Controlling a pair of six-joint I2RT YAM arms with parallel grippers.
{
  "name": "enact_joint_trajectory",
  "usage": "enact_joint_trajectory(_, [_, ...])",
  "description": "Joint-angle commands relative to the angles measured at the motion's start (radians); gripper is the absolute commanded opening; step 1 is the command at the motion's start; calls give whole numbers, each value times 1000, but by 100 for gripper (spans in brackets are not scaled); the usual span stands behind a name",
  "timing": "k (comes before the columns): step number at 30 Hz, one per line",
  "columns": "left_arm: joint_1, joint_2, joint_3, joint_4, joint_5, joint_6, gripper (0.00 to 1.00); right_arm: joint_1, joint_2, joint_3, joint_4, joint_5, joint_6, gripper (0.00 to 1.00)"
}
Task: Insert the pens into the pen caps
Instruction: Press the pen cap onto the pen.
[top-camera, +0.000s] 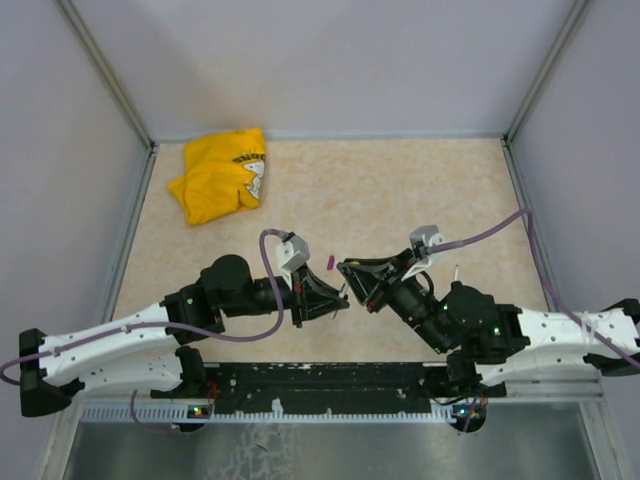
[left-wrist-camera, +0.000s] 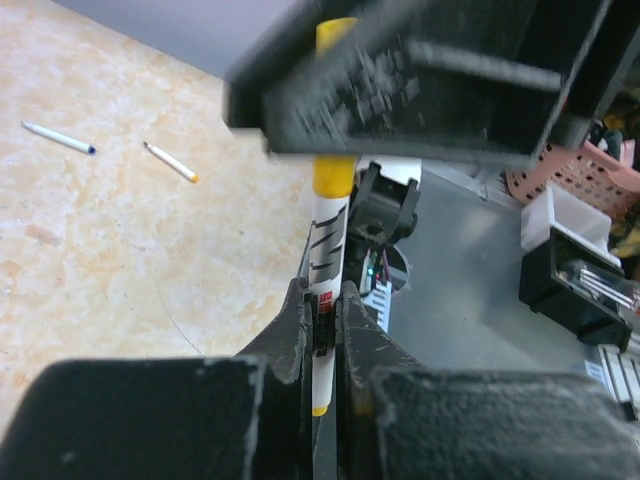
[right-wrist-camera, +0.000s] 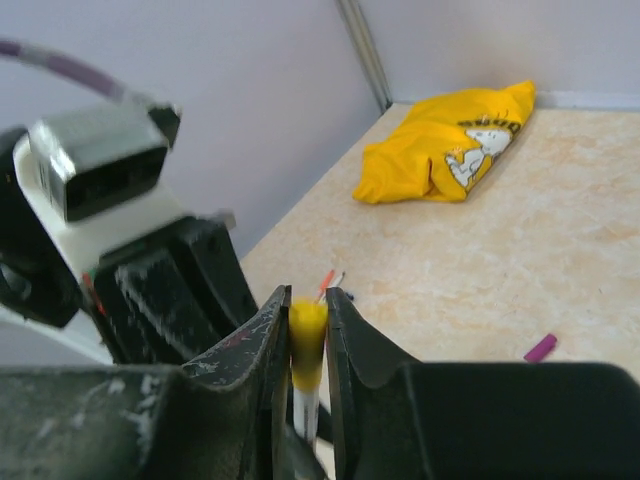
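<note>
Enclosing beige tabletop with purple cap, grey walls.

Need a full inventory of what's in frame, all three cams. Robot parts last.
table: one, beige, mottled.
yellow cloth: one, yellow with print, crumpled, table's far-left corner.
purple cap: one, purple, loose on table just beyond the claws.
white pens: two, white, lying apart on table.
orange-red pen: one, orange-red, on table past the left claw.
held pen: one, white with black print, in left claw.
yellow cap: one, yellow, on held pen's end.
pink basket: one, pink, off the table.
left claw: one, black, shut on held pen.
right claw: one, black, opening around yellow cap.
</note>
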Motion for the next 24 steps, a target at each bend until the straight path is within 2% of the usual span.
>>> enact_joint_trajectory(1, [37, -40, 38, 163, -138, -21, 0, 45, -18, -54, -62, -105, -28, 21])
enact_joint_trajectory(7, [37, -46, 31, 160, -141, -24, 0, 45, -55, -93, -21, -123, -35, 26])
enact_joint_trajectory(15, [38, -85, -14, 196, -123, -17, 0, 45, -140, -161, 9, -162, -38, 26])
enact_joint_trajectory(24, [37, -155, -82, 281, -17, 30, 0, 45, -228, -220, -41, -218, -44, 26])
